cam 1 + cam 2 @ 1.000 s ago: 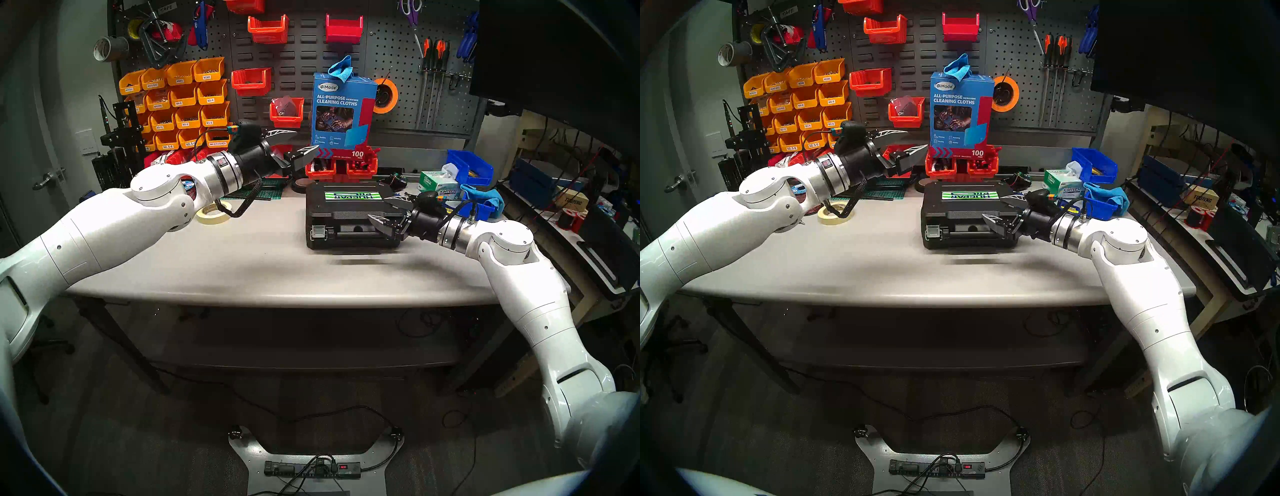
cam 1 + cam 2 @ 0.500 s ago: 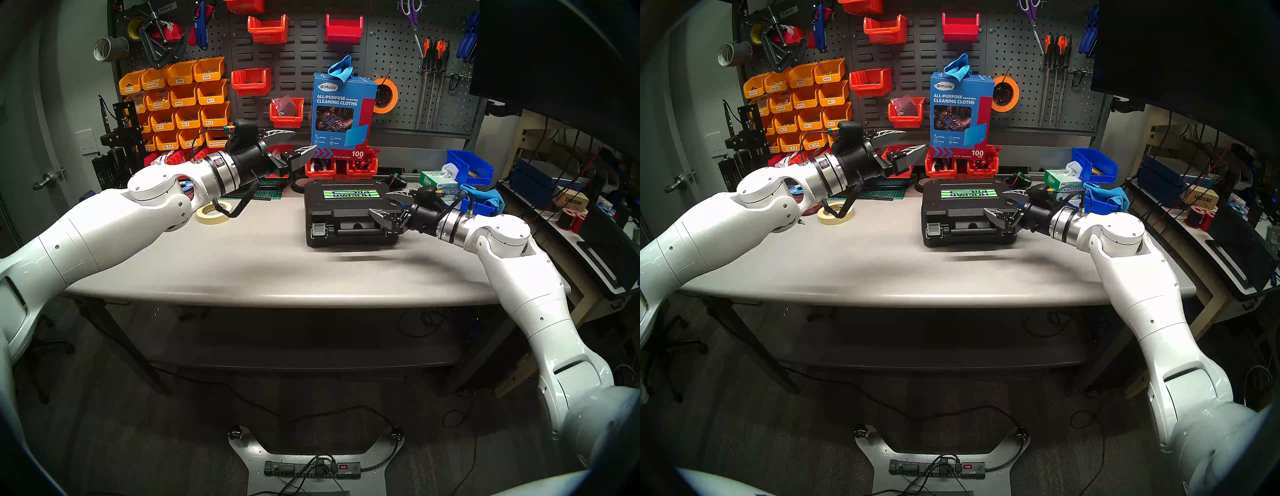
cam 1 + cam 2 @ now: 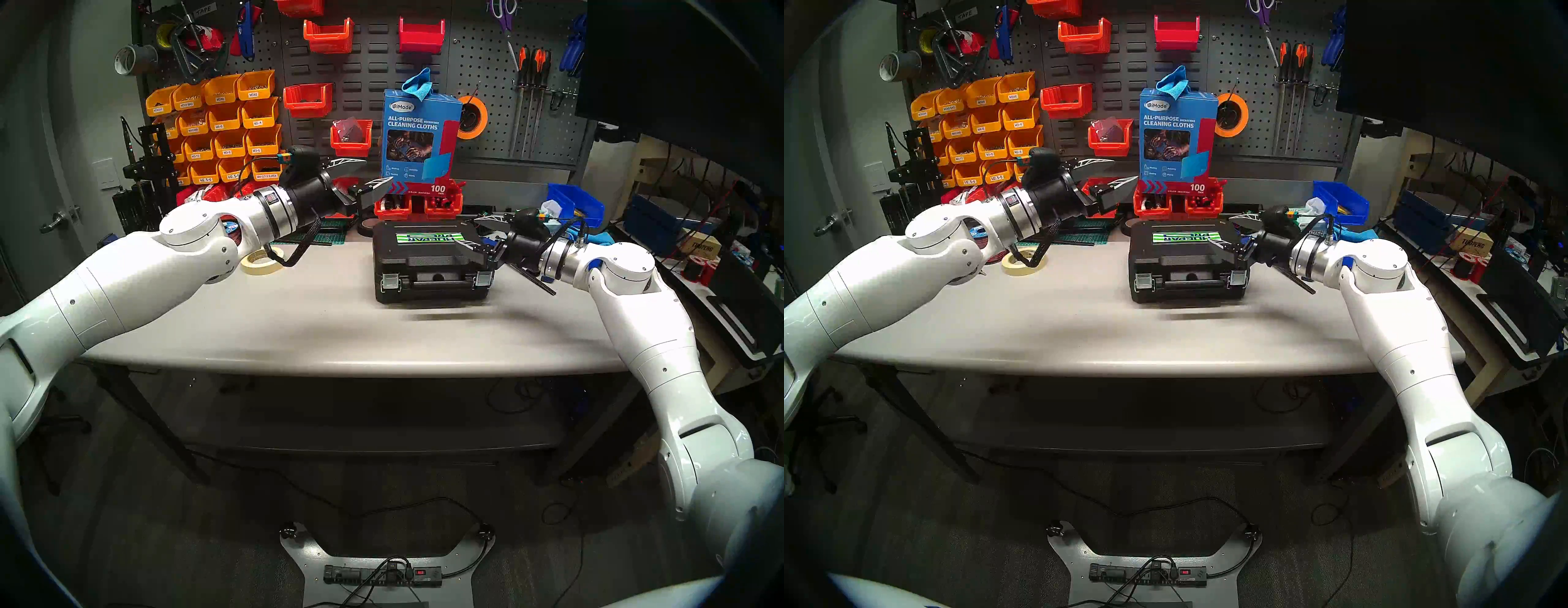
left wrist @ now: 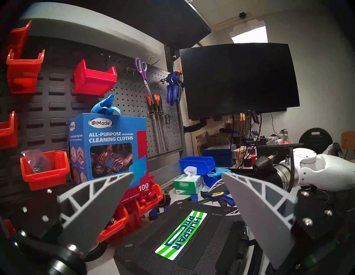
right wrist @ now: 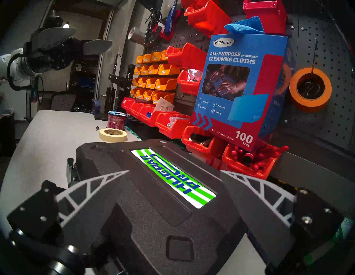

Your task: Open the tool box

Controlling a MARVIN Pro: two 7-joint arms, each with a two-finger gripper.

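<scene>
The shut tool box (image 3: 428, 259) is seen flat on the worktop (image 3: 297, 322), with the right hand (image 3: 469, 231) spread wide at its 3 o'clock side and the left hand (image 3: 375, 172) held apart up at 10 o'clock.

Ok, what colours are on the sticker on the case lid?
Green and white stripes with blue lettering on the sticker, clearest in the right wrist view.

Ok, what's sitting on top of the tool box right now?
Nothing lies on the tool box lid except its green-striped sticker. The right gripper is open above the lid's right end, whether touching it is unclear. The lid is closed, so the inside is hidden.
</scene>
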